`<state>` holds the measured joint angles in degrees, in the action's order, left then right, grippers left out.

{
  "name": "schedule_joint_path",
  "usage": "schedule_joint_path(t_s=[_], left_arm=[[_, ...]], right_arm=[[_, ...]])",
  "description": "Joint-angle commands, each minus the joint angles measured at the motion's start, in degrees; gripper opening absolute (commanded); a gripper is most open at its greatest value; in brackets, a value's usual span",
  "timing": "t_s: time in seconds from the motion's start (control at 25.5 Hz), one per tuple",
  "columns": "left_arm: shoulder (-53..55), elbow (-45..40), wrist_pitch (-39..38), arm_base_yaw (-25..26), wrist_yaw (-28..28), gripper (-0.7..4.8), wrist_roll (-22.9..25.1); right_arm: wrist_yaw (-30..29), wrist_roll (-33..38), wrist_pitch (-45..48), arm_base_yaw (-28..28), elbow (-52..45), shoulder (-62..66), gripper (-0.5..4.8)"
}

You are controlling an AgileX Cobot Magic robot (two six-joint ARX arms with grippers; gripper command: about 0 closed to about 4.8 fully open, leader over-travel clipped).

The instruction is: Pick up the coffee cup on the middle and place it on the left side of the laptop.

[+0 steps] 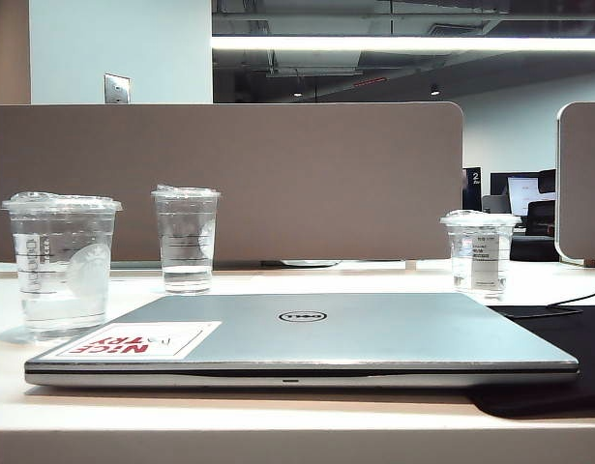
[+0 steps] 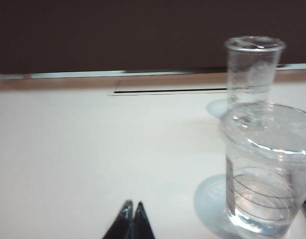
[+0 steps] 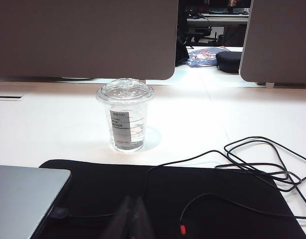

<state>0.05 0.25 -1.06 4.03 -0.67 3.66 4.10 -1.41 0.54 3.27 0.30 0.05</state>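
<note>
The white worktop (image 1: 278, 425) carries everything here, backed by a grey-brown partition (image 1: 278, 174). Front and centre lies the laptop (image 1: 355, 338), a closed silver-grey Dell with its round logo up top and a white sticker in red "NICE TRY" letters at its near left corner. Its right edge sits on a black mat (image 3: 202, 199), where a black cable (image 3: 262, 159) loops across. The coffee cup (image 1: 60, 263), wide, clear and lidded with a faint round logo, stands upright just beside the laptop's left side. Behind it and nearer the middle stands the narrower lined cup (image 1: 187, 240), well apart from the small labelled cup (image 1: 479, 249) on the far right, also upright. The left claw (image 2: 132, 214) hovers low over bare worktop near the coffee cup, tips pinched together, holding nothing. The right claw (image 3: 131, 216) hangs above the mat, tips also together and empty.
</note>
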Motion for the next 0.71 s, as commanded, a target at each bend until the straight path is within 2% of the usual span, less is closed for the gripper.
schedule_joint_path(t_s=[0.04, 0.16, 0.27, 0.43, 0.71], left_arm=[[0.00, 0.13, 2.12, 4.57, -5.81, -0.06, -2.36], [0.00, 0.15, 2.29, 7.78, -9.33, -0.05, -3.54], [0.00, 0.17, 1.57, 8.07, -10.08, -0.05, -4.79], [0.00, 0.17, 1.55, 7.98, -14.67, -0.05, -6.32], [0.00, 0.17, 1.60, 3.52, -8.87, -0.05, -7.06]], right_arm=[[0.07, 0.09, 0.94, -0.02, -0.22, -0.09, -0.05], [0.07, 0.09, 0.94, -0.04, -0.22, -0.09, -0.05], [0.07, 0.09, 0.94, -0.02, -0.22, -0.09, -0.05], [0.07, 0.09, 0.94, -0.02, -0.22, -0.09, -0.05], [0.07, 0.09, 0.94, -0.09, -0.22, -0.09, -0.05]])
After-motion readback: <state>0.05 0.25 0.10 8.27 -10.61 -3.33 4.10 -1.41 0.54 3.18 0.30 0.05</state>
